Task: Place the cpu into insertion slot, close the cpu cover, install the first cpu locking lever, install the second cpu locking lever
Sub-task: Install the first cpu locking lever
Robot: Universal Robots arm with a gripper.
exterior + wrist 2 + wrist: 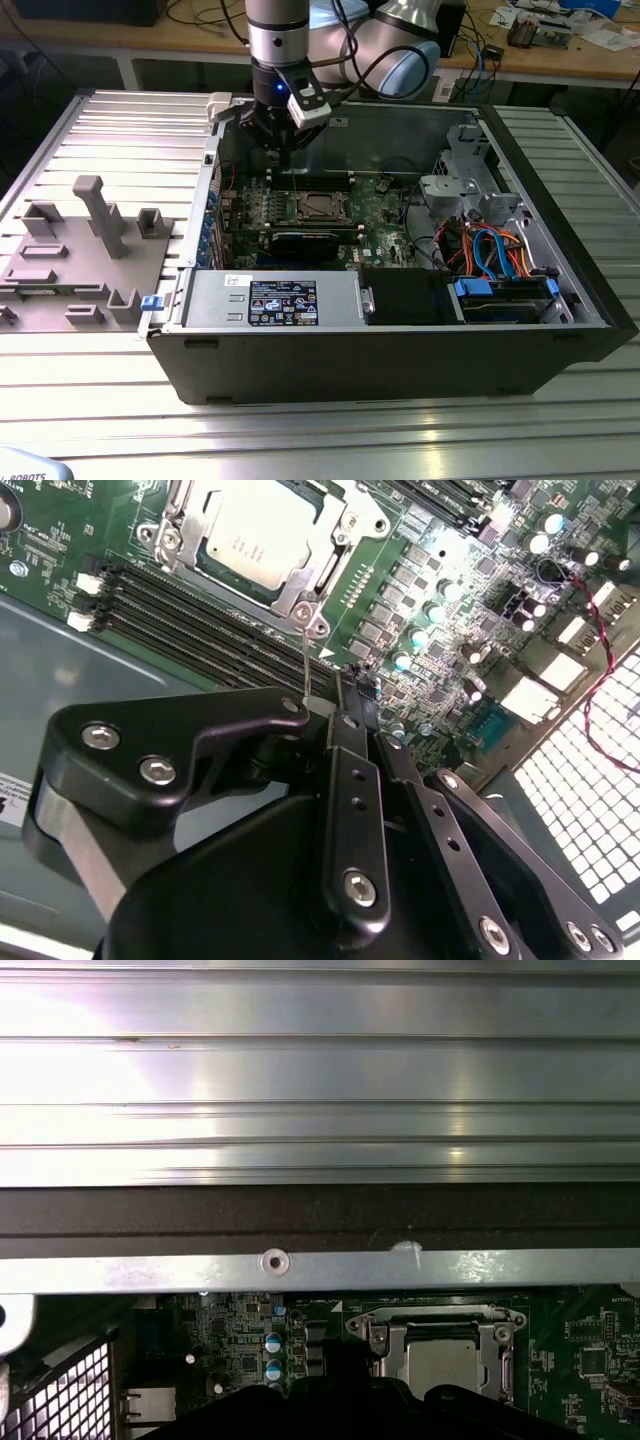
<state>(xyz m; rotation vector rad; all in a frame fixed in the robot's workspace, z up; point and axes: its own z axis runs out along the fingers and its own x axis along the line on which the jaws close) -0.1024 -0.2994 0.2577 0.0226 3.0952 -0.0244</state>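
Gripper point(340, 715) fingers pressed together on thin locking lever point(305, 665) beside cpu cover point(175, 525); wire may slip free, spring back

An open computer case point(400, 350) sits on a ribbed metal table point(330, 440), and the green motherboard point(385, 195) lies just beneath the claw. Nearer the exterior camera than the claw, a labelled power supply point(270, 300) lines the case edge. Off toward the exterior view's right, blue and orange cables point(490, 250) bunch together. Well away toward that view's left rests a grey fixture block point(75, 260).
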